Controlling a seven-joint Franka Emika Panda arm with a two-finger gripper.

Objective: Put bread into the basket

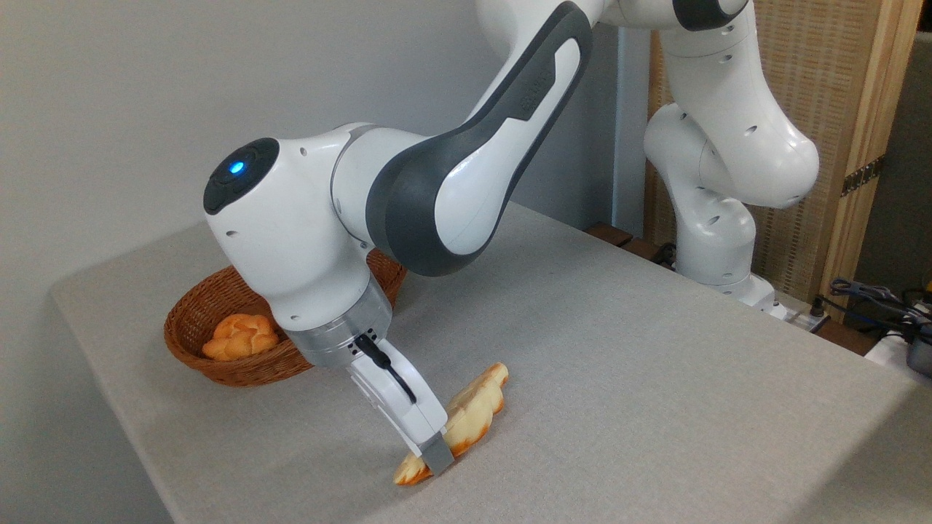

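Down near me my gripper (435, 460) sits on the bread (466, 422) lying on the table (655, 378), which looks light and squishy, so I'd pinch its thin sides softly, though I can't tell if it's squeezing yet, and the basket (218, 367) behind is half hidden.

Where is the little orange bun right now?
The orange bun sits inside the basket at the table's left, left of the arm's wrist.
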